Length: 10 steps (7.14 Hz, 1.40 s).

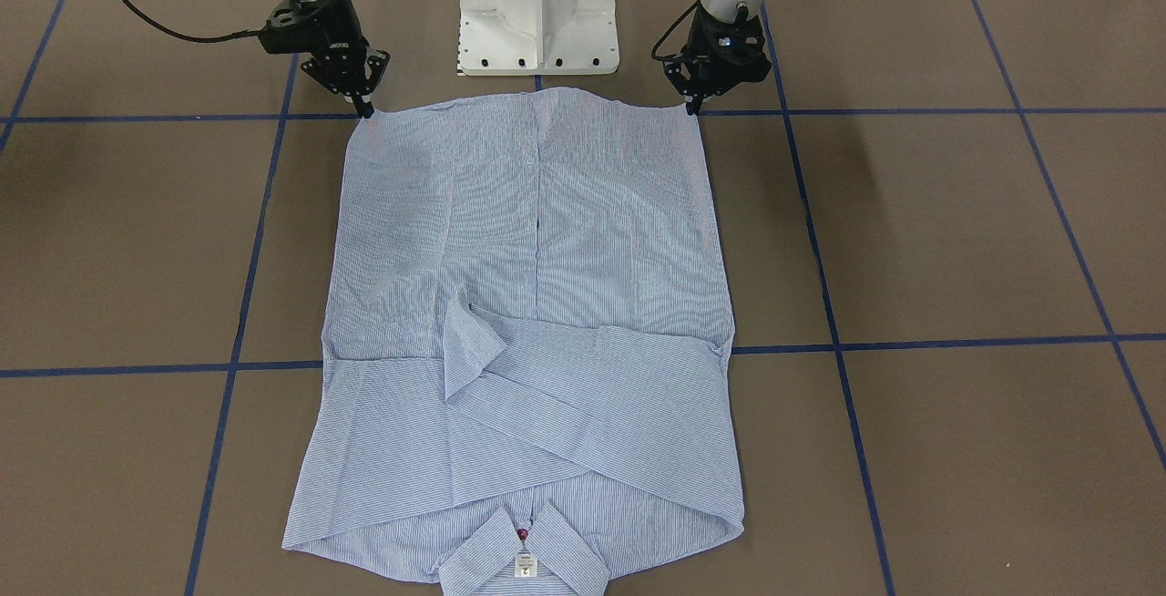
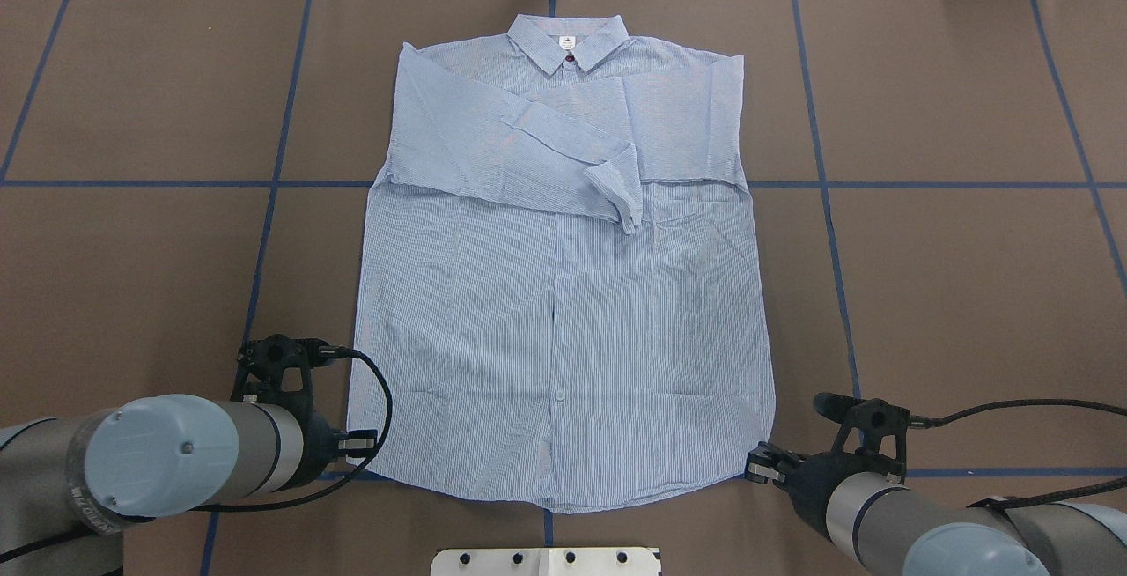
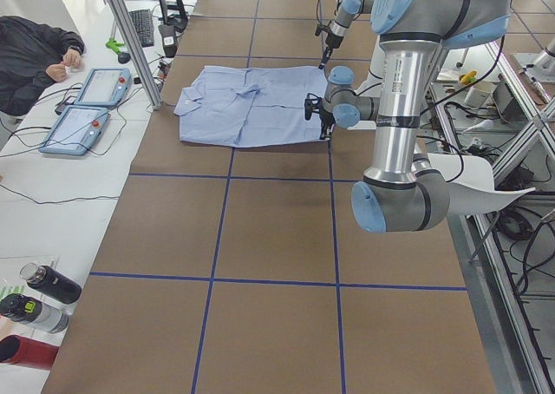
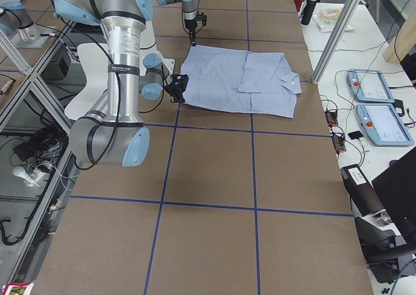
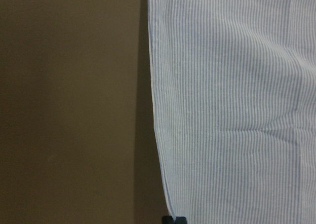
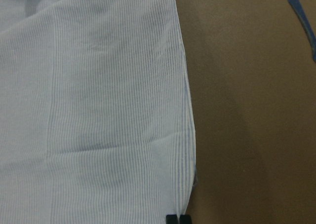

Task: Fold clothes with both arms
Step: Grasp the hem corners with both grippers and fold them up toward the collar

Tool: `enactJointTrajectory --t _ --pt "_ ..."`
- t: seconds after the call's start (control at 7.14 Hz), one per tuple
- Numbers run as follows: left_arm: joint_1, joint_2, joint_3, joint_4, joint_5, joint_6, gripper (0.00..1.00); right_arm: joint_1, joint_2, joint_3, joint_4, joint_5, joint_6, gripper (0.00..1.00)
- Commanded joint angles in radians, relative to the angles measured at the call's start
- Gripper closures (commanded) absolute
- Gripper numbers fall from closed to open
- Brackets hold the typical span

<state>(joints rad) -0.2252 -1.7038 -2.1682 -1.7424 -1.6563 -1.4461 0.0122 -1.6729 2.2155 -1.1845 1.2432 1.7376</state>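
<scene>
Light-blue striped shirt (image 1: 547,213) lies flat on the brown table (image 1: 956,231), sleeves (image 1: 583,395) crossed over the chest. Left gripper (image 1: 694,107) and right gripper (image 1: 364,110) each pinch a hem corner, fingertips pressed together.

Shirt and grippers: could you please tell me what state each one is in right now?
Shirt, spread flat, front up.
Sleeves, folded across the chest, overlapping.
Collar, folded down, closed at the neck.
Left gripper, shut on one hem corner.
Right gripper, shut on the other hem corner.
</scene>
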Motion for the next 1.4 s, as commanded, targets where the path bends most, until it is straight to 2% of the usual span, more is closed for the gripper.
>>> enactJointTrajectory --t 0.0,0.14,0.28,0.42,0.56,0.7,0.84,0.98,1.12,1.26 --pt "-0.008 0.000 -0.233 0.168 -0.104 0.000 1.00 0.003 -0.010 0.265 -0.233 0.101 0.020 1.00" --pt "-0.008 -0.011 -0.345 0.266 -0.140 -0.005 1.00 0.003 -0.010 0.393 -0.351 0.155 0.031 1.00" --pt "-0.010 -0.034 -0.392 0.334 -0.176 -0.005 1.00 0.047 0.002 0.461 -0.438 0.215 0.031 1.00" --pt "-0.016 -0.045 -0.366 0.351 -0.180 -0.004 1.00 0.099 0.024 0.452 -0.452 0.258 0.023 1.00" --pt "-0.067 -0.063 -0.319 0.351 -0.180 -0.002 1.00 0.157 0.057 0.399 -0.452 0.268 -0.001 1.00" --pt "-0.112 -0.118 -0.241 0.350 -0.174 0.001 1.00 0.243 0.155 0.303 -0.455 0.278 -0.071 1.00" --pt "-0.185 -0.210 -0.120 0.350 -0.166 0.025 1.00 0.349 0.264 0.192 -0.457 0.301 -0.137 1.00" --pt "-0.259 -0.264 -0.045 0.350 -0.155 0.053 1.00 0.482 0.336 0.123 -0.457 0.391 -0.201 1.00" --pt "-0.329 -0.298 -0.010 0.350 -0.137 0.102 1.00 0.612 0.382 0.069 -0.457 0.482 -0.263 1.00" --pt "-0.382 -0.331 0.029 0.345 -0.131 0.110 1.00 0.677 0.444 -0.007 -0.457 0.498 -0.304 1.00"
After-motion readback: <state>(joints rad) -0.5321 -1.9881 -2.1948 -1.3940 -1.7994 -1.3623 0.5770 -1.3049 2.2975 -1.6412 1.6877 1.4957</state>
